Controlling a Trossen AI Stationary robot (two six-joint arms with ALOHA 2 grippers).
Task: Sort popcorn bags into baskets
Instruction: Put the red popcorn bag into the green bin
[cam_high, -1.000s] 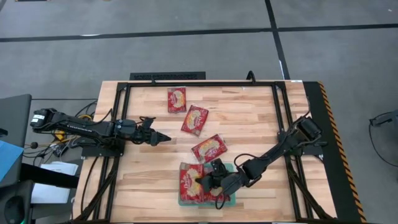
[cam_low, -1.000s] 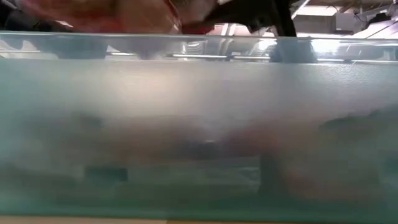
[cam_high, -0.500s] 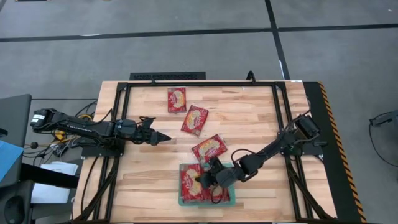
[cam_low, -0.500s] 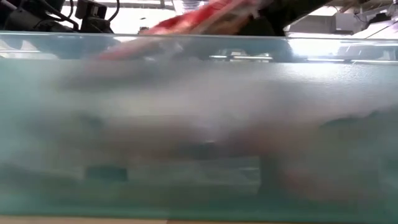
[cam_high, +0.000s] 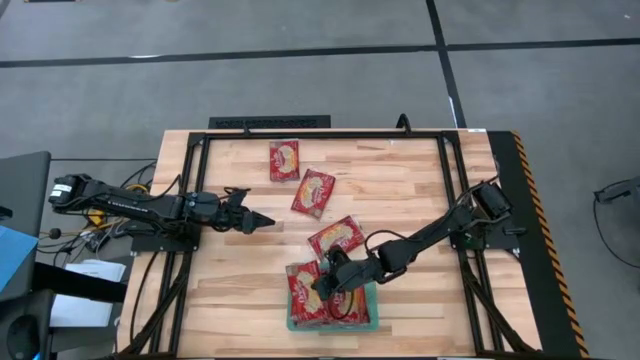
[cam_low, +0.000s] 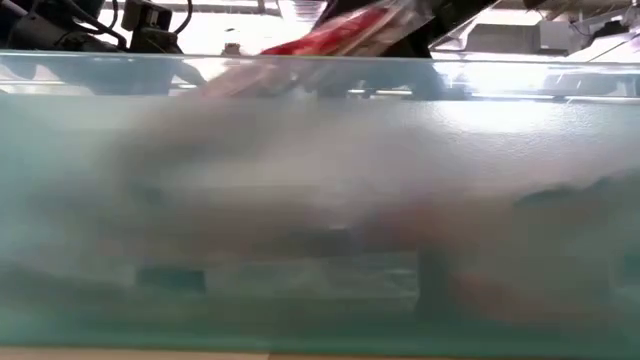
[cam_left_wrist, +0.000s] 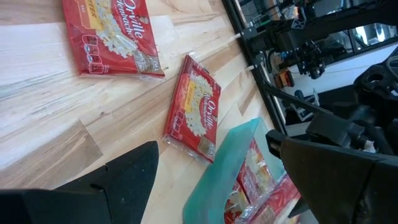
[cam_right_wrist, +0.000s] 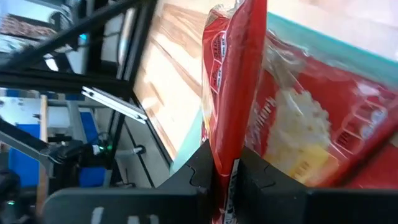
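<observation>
Right pincer (cam_right_wrist: 225, 177) clamped on edge of a popcorn bag (cam_right_wrist: 233, 74), held tilted over the teal basket (cam_high: 372, 297), which already holds bags. Risk: thin edge grip slips, or bag drops onto rim and lands on the surface (cam_high: 400, 190). Basket fill looks high, view poor. Left pincer (cam_high: 262, 222) apart, idle.

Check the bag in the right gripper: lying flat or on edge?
Nearer flat, but tilted. The right gripper pinches the popcorn bag by its crimped end; it slants above the flat bags in the teal tray.

A wooden table (cam_high: 400, 200) with a black frame (cam_high: 330, 133) on grey floor (cam_high: 300, 90).
</observation>
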